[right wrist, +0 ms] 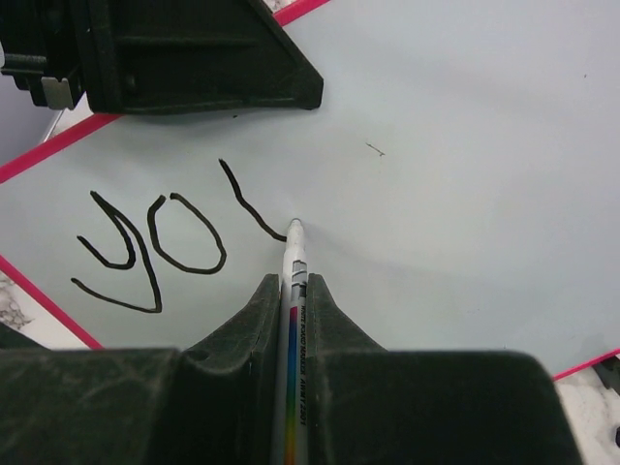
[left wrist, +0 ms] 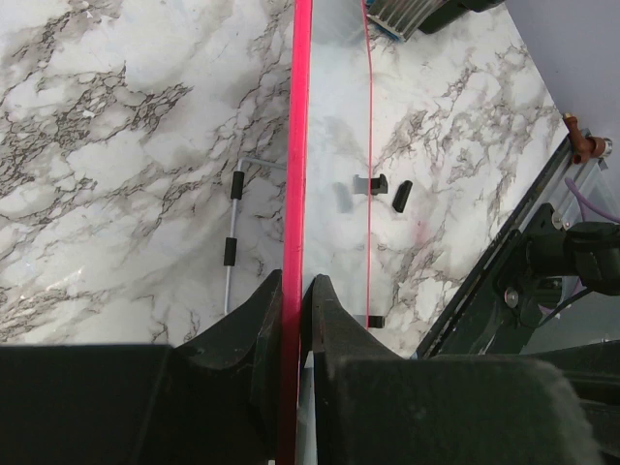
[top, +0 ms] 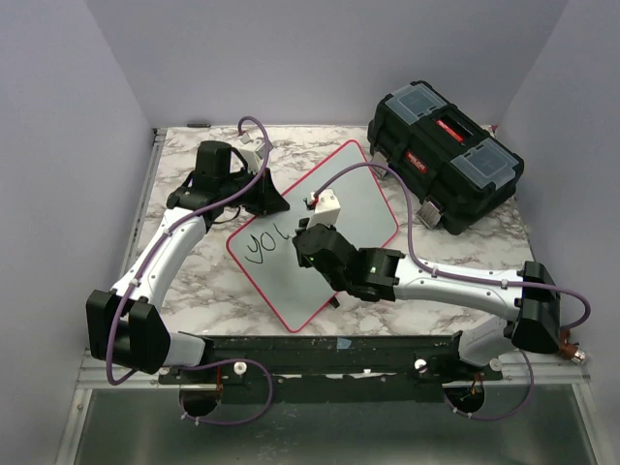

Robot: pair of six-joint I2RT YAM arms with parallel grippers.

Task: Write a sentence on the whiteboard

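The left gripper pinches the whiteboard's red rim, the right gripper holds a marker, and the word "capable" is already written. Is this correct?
Not "capable": the right wrist view shows the sentence holds only "yo" and one more stroke. Otherwise correct: the left gripper pinches the whiteboard at its red rim, the right gripper holds the marker.

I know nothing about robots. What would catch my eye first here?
The right gripper presses a marker onto the central whiteboard, beside black letters "yo" and a started third. The left gripper clamps the whiteboard's far-left edge. A black toolbox sits at the far right.
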